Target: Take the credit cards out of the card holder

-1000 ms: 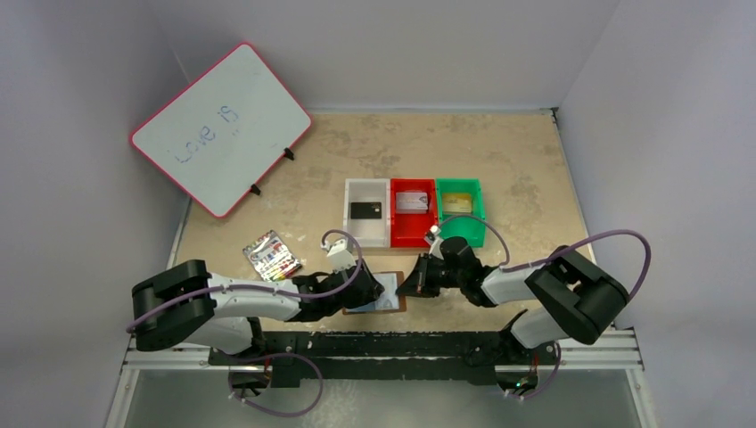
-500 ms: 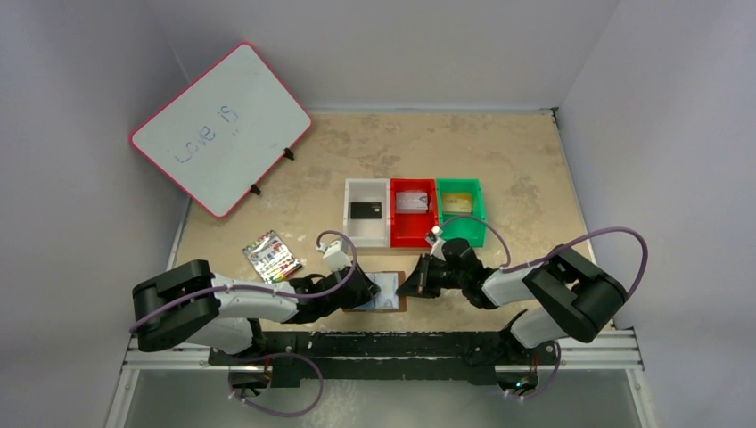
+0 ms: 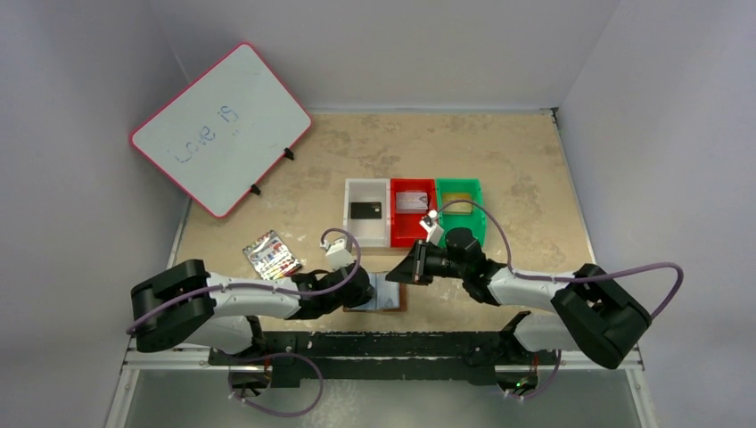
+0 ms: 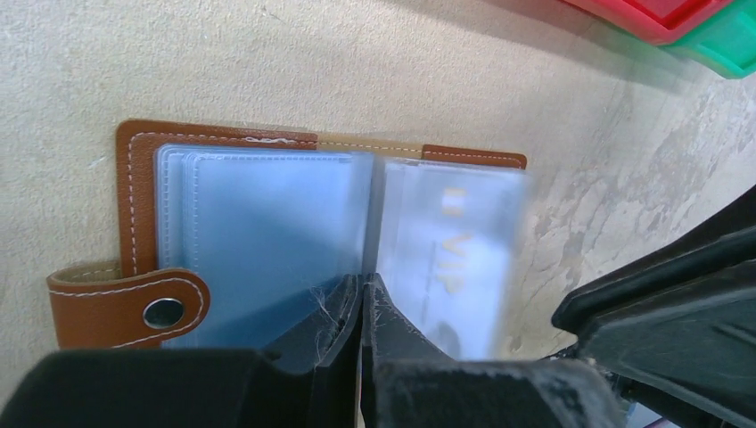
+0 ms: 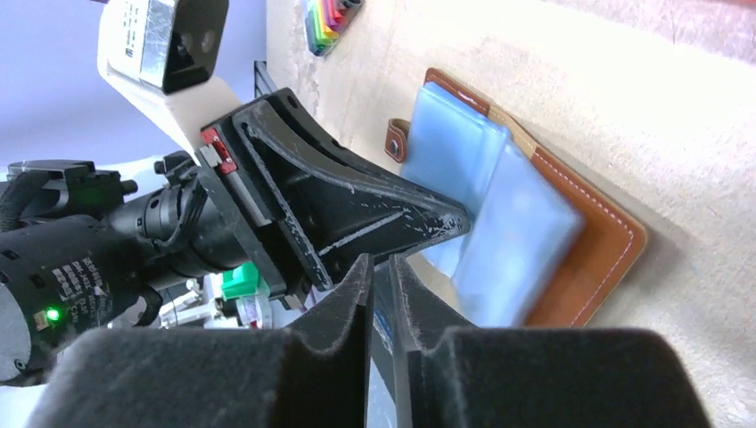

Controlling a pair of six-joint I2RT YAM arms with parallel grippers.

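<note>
Card holder (image 4: 267,223) open flat, brown leather, bluish sleeves; left claw (image 4: 361,285) together; right claw (image 5: 382,264): cannot tell.

Pale grey walls (image 3: 401,45) enclose a mottled beige table (image 3: 499,152); a pink-rimmed whiteboard (image 3: 218,125) leans at the left.

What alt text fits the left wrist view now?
The left gripper, shut, rests at the middle of an open brown leather card holder, at the fold between its bluish clear plastic sleeves. It lies flat on the beige table, snap tab lower left; gold lettering shows through the right sleeve.
</note>
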